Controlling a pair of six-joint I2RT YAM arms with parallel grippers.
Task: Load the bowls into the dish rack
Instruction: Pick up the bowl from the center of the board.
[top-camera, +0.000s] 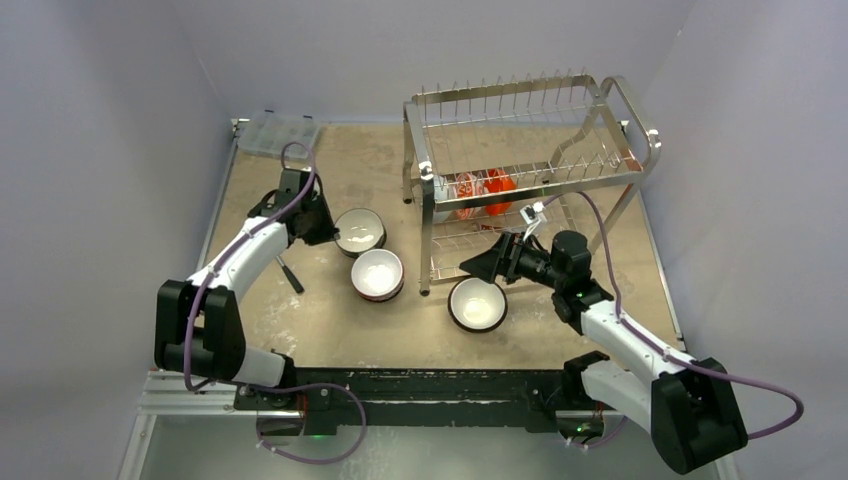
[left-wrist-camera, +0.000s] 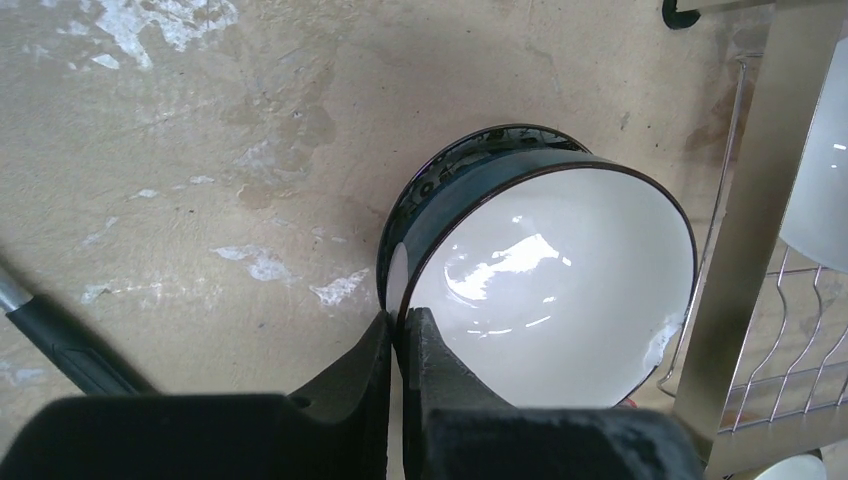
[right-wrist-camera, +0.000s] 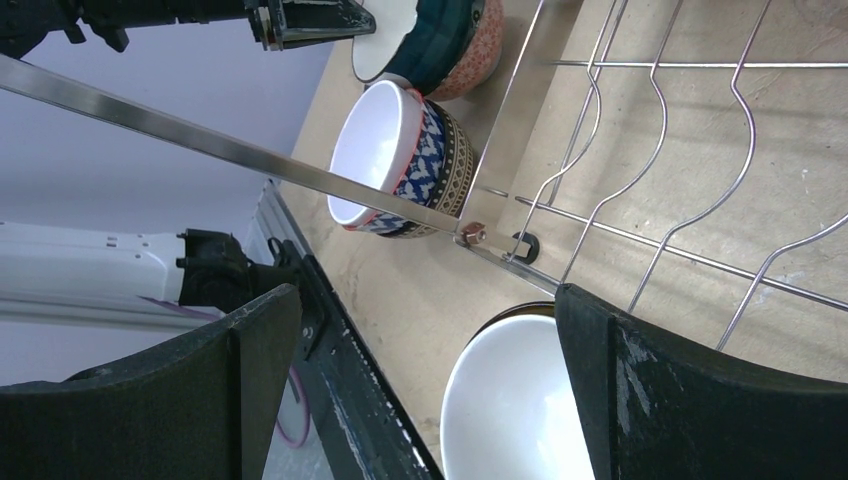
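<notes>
The dish rack (top-camera: 520, 150) stands at the back right. On its lower tier sit a red-and-white patterned bowl (top-camera: 465, 192) and an orange-red bowl (top-camera: 500, 184). Three white-inside bowls are on the table. My left gripper (top-camera: 327, 232) (left-wrist-camera: 402, 322) is shut on the rim of the dark-outside bowl (top-camera: 360, 230) (left-wrist-camera: 545, 285), which is tilted. A blue patterned bowl (top-camera: 378, 273) (right-wrist-camera: 400, 160) sits beside it. My right gripper (top-camera: 482, 266) (right-wrist-camera: 430, 390) is open at the rack's front leg, just above the third bowl (top-camera: 478, 304) (right-wrist-camera: 510, 410).
A clear plastic compartment box (top-camera: 280, 131) lies at the back left corner. A black-handled tool (top-camera: 290, 273) (left-wrist-camera: 55, 345) lies on the table by my left arm. The rack's leg (left-wrist-camera: 760, 200) stands close to the right of the held bowl.
</notes>
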